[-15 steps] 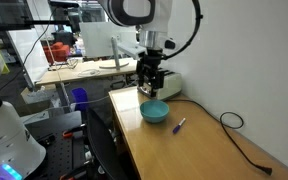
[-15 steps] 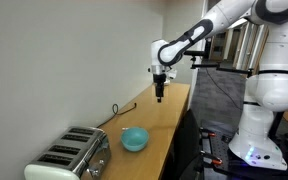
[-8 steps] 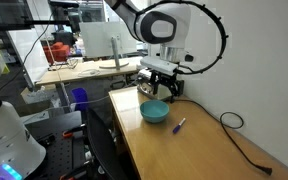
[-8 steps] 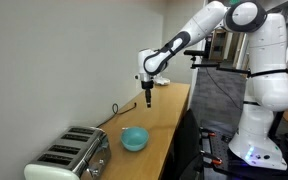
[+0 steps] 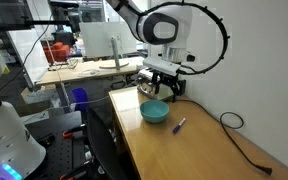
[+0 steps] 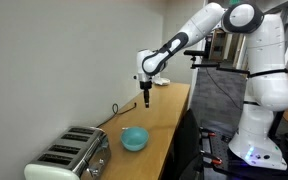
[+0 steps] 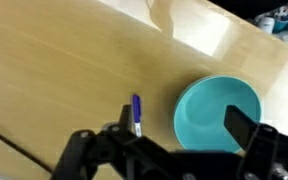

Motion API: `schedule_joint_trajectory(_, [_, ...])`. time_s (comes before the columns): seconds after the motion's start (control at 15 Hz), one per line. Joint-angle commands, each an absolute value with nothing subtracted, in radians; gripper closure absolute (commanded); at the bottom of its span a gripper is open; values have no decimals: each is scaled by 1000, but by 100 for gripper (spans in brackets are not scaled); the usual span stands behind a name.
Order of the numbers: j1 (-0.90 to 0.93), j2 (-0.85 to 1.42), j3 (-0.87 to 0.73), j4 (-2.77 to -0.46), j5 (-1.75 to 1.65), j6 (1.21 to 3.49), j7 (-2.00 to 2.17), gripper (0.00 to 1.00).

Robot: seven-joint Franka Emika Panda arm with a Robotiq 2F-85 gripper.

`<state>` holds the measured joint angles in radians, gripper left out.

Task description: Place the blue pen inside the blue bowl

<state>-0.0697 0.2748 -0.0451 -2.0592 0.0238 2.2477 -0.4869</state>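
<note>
No legible text, label, brand or number anywhere.

The arm [image 6: 189,38] is glossy white, made of fat rounded sections with darker seams at the joints. Above the pincer [image 5: 156,92] a round dark cap [image 5: 162,28] sits in a white joint, and a thin black cable [image 5: 226,40] loops out beside it. The pincer is black, with blocky fingers [image 7: 246,128].

blue bowl [image 7: 218,112]: plain teal-blue
blue pen [image 7: 136,112]: blue-purple
bench [image 7: 54,60]: light wood grain
toaster [image 6: 69,155]: silver
cable [image 5: 256,148]: black
</note>
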Motion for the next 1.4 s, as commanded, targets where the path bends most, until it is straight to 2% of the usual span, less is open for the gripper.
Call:
schedule_joint_trajectory(0.0, [-90, 281, -24, -2061, 25, 2272, -493, 0])
schedule_joint_trajectory(0.6, [-143, 464, 19, -2031, -72, 2672, -642, 0])
schedule_joint_trajectory(1.33, [-197, 692, 68, -1848, -118, 2615, -653, 0])
